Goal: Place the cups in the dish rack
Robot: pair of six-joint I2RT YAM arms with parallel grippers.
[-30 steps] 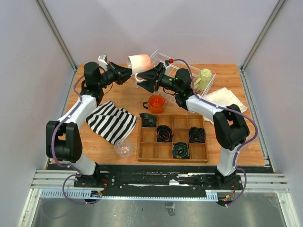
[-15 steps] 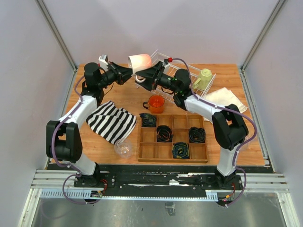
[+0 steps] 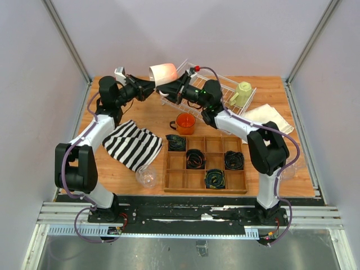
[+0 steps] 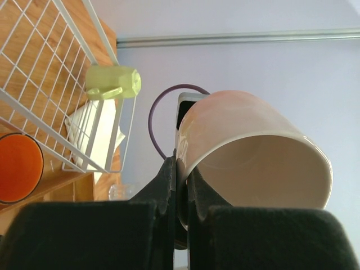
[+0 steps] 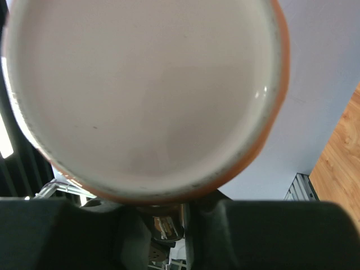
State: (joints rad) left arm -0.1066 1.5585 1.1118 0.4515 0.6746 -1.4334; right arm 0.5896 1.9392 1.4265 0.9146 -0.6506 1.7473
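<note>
Overhead rear view; both wrist cameras close on white-pink mug (image 4: 253,152)

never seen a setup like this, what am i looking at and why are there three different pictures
These are two robot arms bolted at the near edge of a wooden table. The wide picture comes from a fixed camera above and behind them. The other two come from small cameras on each wrist, so each one sees its own fingers close up.

On the table are a white wire dish rack with a yellow-green mug in it, an orange mug, a striped cloth, a wooden tray of black cables and a clear tumbler.

The left fingers pinch the wall of a white-pink mug, holding it in the air. The right fingers are close against that mug, but I cannot tell whether they grip it.
</note>
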